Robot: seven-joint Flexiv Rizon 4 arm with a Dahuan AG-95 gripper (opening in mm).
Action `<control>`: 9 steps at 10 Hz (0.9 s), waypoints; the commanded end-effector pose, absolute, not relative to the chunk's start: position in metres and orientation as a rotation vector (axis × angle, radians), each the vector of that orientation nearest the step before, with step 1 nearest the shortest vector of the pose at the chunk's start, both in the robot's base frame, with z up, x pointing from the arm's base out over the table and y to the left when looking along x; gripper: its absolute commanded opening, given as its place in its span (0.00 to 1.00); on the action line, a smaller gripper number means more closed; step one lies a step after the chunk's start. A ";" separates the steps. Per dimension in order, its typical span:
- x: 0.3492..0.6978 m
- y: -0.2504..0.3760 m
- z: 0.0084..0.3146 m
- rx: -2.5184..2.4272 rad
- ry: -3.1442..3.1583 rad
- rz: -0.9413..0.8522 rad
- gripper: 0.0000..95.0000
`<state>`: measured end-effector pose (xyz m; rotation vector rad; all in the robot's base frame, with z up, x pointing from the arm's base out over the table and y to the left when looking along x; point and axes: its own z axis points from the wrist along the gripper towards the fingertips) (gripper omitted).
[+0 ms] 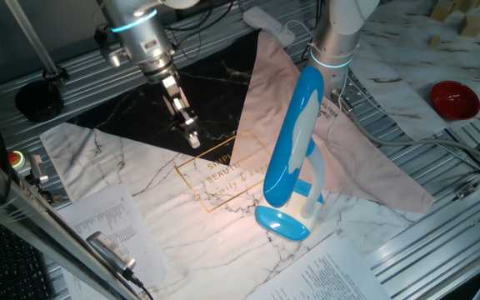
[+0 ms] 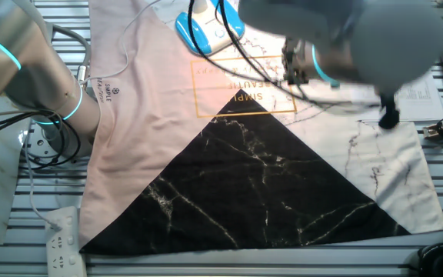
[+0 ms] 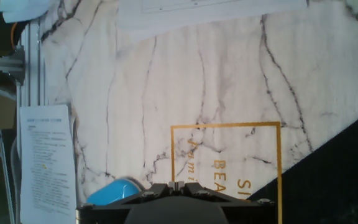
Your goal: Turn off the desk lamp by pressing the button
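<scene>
A glossy blue desk lamp [image 1: 294,137] stands right of centre in one fixed view, its long head tilted from upper right down to lower left, a pale strip running along it, and its small oval blue base [image 1: 282,223] resting on the marble-patterned mat [image 1: 148,196] that covers the desk [image 1: 440,242]. A warm pool of light lies on the mat just beside the base, around a gold-framed block of lettering [image 1: 223,171]. In the other fixed view the lamp sits at the top edge, only its base [image 2: 206,31] showing clearly; in the hand view a sliver of blue [image 3: 114,191] peeks in at the lower left. The claw [image 1: 192,137] hangs above the mat, left of the lamp and well apart from it, at the edge of the mat's black triangle [image 1: 148,108]. Its fingers are together. A pink cloth [image 1: 365,158] lies behind the lamp toward the right. A red bowl [image 1: 455,98] sits at the far right, a white power strip [image 1: 269,25] at the top, and printed sheets [image 1: 115,229] at the lower left.
</scene>
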<state>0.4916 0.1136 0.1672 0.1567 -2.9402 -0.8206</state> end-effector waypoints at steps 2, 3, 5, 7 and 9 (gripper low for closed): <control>0.487 0.154 0.154 -0.033 -2.931 -0.859 0.00; 0.486 0.161 0.151 -0.054 -2.929 -0.887 0.00; 0.485 0.180 0.144 -0.090 -2.932 -0.945 0.00; 0.484 0.179 0.144 -0.090 -2.931 -0.943 0.00; 0.483 0.178 0.143 -0.126 -2.930 -0.930 0.00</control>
